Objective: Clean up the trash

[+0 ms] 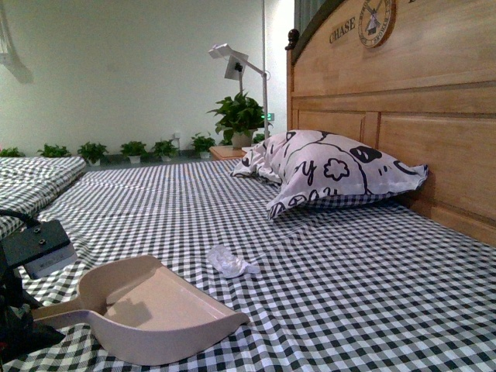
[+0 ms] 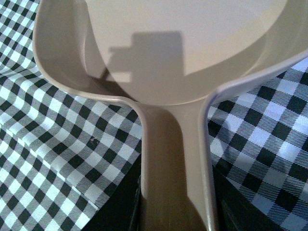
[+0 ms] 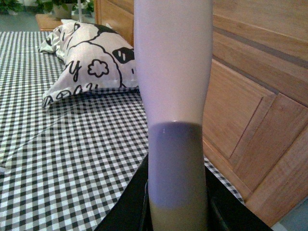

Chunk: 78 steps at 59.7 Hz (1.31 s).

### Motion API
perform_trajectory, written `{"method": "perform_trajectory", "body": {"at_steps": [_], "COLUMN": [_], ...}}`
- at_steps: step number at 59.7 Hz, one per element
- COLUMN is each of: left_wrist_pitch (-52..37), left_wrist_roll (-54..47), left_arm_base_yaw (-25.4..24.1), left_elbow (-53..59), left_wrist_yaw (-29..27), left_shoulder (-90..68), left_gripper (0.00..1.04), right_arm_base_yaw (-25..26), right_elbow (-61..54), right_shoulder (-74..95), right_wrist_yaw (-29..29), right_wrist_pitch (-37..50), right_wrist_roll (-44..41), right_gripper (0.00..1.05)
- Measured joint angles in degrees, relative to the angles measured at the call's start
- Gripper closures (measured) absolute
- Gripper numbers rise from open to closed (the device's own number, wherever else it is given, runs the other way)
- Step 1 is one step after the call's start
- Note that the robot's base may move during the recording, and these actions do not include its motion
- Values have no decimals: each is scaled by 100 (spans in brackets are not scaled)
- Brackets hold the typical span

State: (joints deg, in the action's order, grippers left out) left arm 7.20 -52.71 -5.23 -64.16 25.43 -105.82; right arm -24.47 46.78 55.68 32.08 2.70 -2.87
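Pinching smooth pink dustpan (image 1: 159, 310), left gripper (image 2: 175, 211) faces crumpled white trash (image 1: 230, 262); right gripper (image 3: 177, 214) clamps glossy handle (image 3: 173, 91)

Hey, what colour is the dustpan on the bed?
The dustpan is pale pink, clearest in the front view.

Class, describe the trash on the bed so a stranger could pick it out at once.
Start at the wooden headboard and the patterned pillow by it. Come forward over the checked sheet toward the pale pink dustpan. Just beyond its rim lies the trash: a small crumpled white scrap, the only plain, wrinkled thing there.
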Motion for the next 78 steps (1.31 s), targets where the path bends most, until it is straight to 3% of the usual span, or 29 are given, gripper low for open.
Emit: {"method": "perform_trajectory", "body": {"at_steps": [5, 18, 34, 49, 78], "left_wrist_pitch": [0, 0, 0, 0, 0], "left_wrist_roll": [0, -2, -4, -7, -13], "left_arm_base_yaw": [0, 0, 0, 0, 0], "left_elbow": [0, 0, 0, 0, 0], "left_wrist_yaw": [-9, -9, -9, -9, -9], "left_shoulder": [0, 0, -4, -4, -4], "left_gripper": [78, 78, 78, 78, 78], "right_arm_base_yaw": [186, 793, 866, 466, 55], "right_elbow": [293, 1178, 3281, 5045, 6854], "right_shoulder": [299, 2146, 5007, 6867, 8577], "right_wrist_yaw": [-492, -1755, -2931, -2863, -2881], "right_wrist_pitch": [-647, -98, -98, -321, -1285], "right_wrist_roll": [20, -160, -544, -1416, -2627], "right_gripper": [85, 85, 85, 85, 85]}}
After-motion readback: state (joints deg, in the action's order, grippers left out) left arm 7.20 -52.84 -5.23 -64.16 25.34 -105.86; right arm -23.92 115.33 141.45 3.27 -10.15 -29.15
